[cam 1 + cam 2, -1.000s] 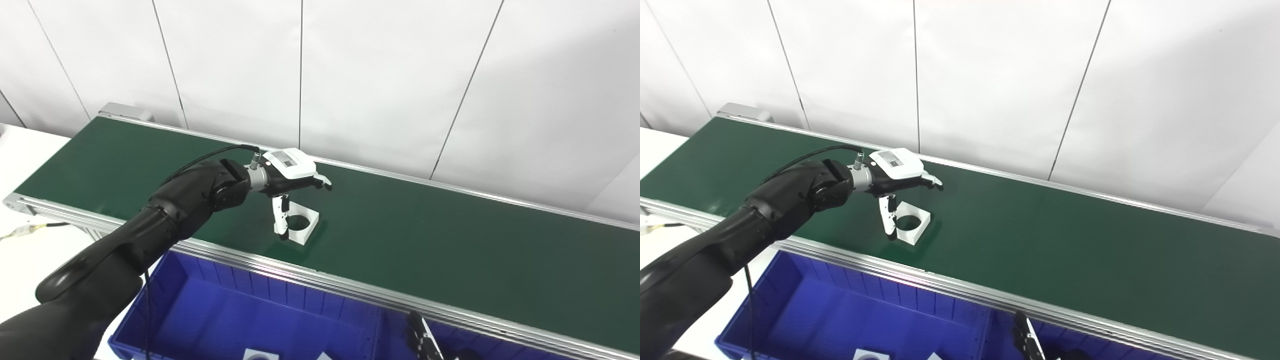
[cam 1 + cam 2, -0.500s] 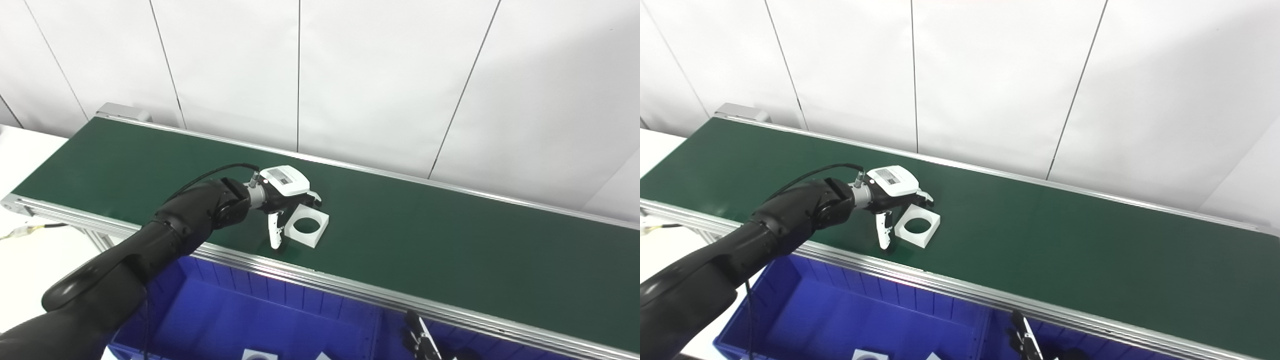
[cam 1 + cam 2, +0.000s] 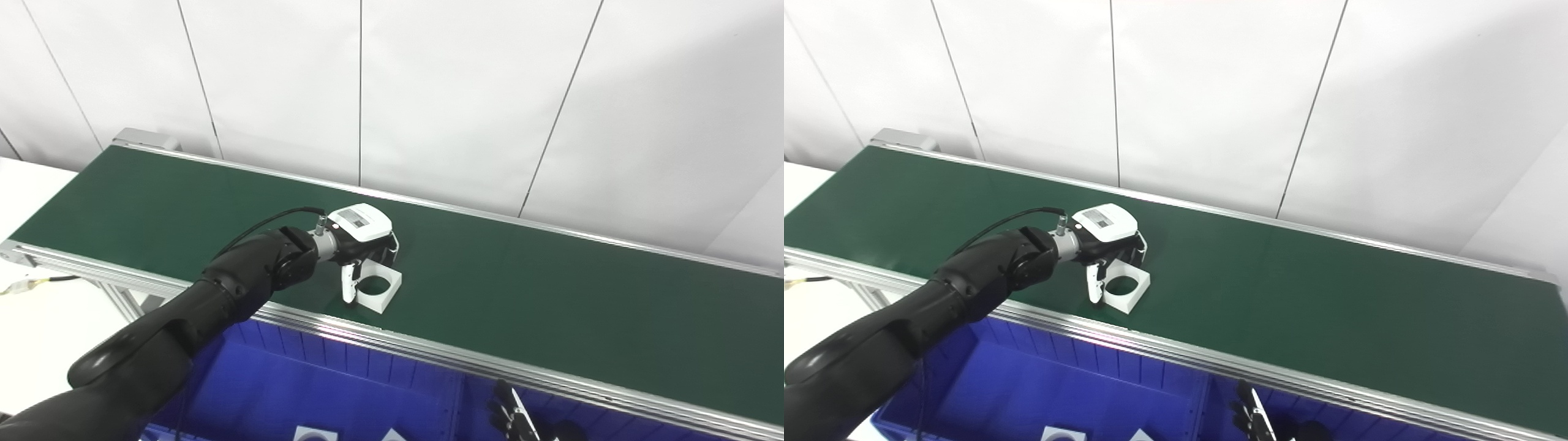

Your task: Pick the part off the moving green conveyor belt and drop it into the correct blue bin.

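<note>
Left robot hand (image 3: 361, 236) closes on the white part (image 3: 380, 289) (square, round hole), thumb and fingers either side, on the green belt (image 3: 551, 306). Right robot hand (image 3: 514, 419) low over the blue bin (image 3: 343, 392); grip unclear.

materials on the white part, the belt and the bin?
White part: likely matte plastic; uniform, dull white, clean round hole.
Belt: looks like rubber or PVC; flat green with faint sheen.
Blue bin: probably moulded plastic; ribbed, slightly glossy walls.
</note>
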{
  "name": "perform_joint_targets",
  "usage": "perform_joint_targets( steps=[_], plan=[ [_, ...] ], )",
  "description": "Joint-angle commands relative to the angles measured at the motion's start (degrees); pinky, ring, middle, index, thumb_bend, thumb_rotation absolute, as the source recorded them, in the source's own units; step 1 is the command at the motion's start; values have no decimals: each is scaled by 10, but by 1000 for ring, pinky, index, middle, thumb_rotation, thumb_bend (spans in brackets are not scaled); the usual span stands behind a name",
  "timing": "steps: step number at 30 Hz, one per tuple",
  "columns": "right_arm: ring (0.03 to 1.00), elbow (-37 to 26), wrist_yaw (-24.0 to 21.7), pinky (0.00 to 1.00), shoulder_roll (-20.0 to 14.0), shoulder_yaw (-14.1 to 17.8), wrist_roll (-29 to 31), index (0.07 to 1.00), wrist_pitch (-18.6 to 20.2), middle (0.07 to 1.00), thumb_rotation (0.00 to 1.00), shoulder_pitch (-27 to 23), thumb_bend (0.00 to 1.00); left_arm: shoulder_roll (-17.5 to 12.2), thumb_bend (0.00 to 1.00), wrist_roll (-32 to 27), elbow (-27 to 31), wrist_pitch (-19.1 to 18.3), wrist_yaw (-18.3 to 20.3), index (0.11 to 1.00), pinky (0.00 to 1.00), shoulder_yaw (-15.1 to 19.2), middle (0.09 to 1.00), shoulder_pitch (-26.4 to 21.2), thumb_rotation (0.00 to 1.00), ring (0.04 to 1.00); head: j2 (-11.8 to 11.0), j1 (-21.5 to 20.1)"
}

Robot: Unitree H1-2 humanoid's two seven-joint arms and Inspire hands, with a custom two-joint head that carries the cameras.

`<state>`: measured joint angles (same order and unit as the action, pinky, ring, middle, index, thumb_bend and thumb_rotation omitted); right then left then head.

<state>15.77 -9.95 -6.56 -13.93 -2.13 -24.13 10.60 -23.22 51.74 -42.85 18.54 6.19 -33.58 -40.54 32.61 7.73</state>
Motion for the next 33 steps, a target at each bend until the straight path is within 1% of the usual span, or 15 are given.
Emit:
perform_joint_targets(
  steps=[1, 7, 10, 14, 17, 20, 24, 25, 26, 27, 28, 30, 31, 32, 33],
  plan=[
    [944, -17, -1, 911, 0, -2, 1, 997, -28, 983, 903, -4, 840, -13, 521, 2, 9, -13, -4, 513, 294, 5, 424, -22, 0, 358, 0, 1],
    [945, -18, -2, 912, -1, -2, 1, 996, -28, 982, 902, -3, 848, -13, 525, 2, 16, -17, -1, 500, 353, 4, 463, -24, 0, 417, 0, 1],
    [943, -19, -1, 910, -1, -2, 0, 997, -28, 980, 910, -3, 851, -14, 525, 4, 20, -19, 0, 502, 364, 2, 467, -26, 0, 427, 1, 3],
    [943, -16, -4, 917, -2, 0, 5, 993, -28, 982, 898, -6, 832, -19, 524, -3, 47, -25, 20, 483, 411, 9, 501, -25, 0, 478, 4, 12],
    [951, -13, -10, 932, -3, 2, 10, 998, -28, 983, 894, -8, 828, -28, 524, -11, 90, -26, 36, 484, 418, 21, 501, -25, 0, 484, 9, 30],
    [957, -9, -13, 944, -4, 5, 14, 999, -28, 987, 893, -11, 824, -32, 525, -13, 116, -26, 45, 502, 384, 29, 461, -23, 0, 453, 10, 38],
    [958, -13, -15, 940, -7, 7, 15, 1000, -28, 984, 908, -11, 822, -53, 524, -28, 183, -13, 64, 489, 388, 45, 490, -14, 0, 461, 18, 53],
    [958, -16, -16, 941, -9, 7, 16, 1000, -28, 984, 910, -10, 821, -61, 524, -38, 206, -13, 76, 487, 389, 52, 494, -9, 0, 463, 26, 60],
    [957, -18, -17, 943, -10, 7, 17, 1000, -28, 982, 916, -10, 817, -66, 524, -45, 222, -13, 85, 484, 393, 58, 498, -5, 0, 470, 26, 60],
    [957, -21, -17, 944, -11, 8, 17, 1000, -28, 981, 919, -9, 815, -74, 523, -53, 243, -11, 95, 481, 396, 64, 501, 0, 0, 475, 37, 67],
    [956, -23, -17, 941, -12, 9, 17, 1000, -28, 977, 926, -9, 815, -79, 523, -59, 258, -10, 103, 492, 387, 69, 483, 4, 0, 460, 37, 67],
    [951, -26, -22, 939, -15, 13, 22, 1000, -28, 977, 928, -10, 818, -96, 522, -70, 299, -9, 123, 512, 359, 80, 450, 16, 0, 422, 52, 78],
    [949, -27, -24, 940, -15, 14, 25, 1000, -28, 979, 926, -10, 821, -100, 521, -73, 312, -9, 130, 516, 353, 84, 441, 20, 0, 412, 52, 78],
    [949, -28, -26, 940, -16, 16, 28, 1000, -28, 979, 926, -11, 822, -108, 521, -77, 331, -11, 141, 518, 352, 90, 439, 27, 0, 409, 64, 88],
    [946, -29, -28, 940, -17, 18, 30, 1000, -28, 981, 921, -12, 828, -111, 520, -79, 342, -12, 148, 520, 347, 94, 437, 32, 0, 404, 64, 88]
  ],
)
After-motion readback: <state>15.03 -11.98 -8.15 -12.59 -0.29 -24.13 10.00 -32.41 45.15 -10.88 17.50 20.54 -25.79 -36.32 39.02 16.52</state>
